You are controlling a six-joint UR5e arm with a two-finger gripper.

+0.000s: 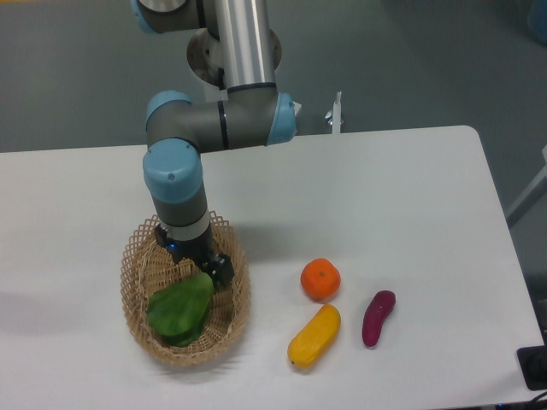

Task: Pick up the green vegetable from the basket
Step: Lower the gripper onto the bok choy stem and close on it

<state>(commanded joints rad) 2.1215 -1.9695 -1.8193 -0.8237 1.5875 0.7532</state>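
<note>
The gripper (195, 261) is reaching down inside the basket (137, 316), covering the pale stalk end of the green vegetable (180, 309); whether its fingers are apart or closed on the stalk cannot be told from this angle; the vegetable's dark leaves are lying in the basket's bottom; an orange (320, 279), a yellow vegetable (314, 336) and a purple one (378, 318) are sitting on the white table (402, 196) to the side of the basket.

the arm (244, 51) is built of silver-grey tubes with light blue joint caps; its black gripper (195, 256) carries a small blue light.
</note>
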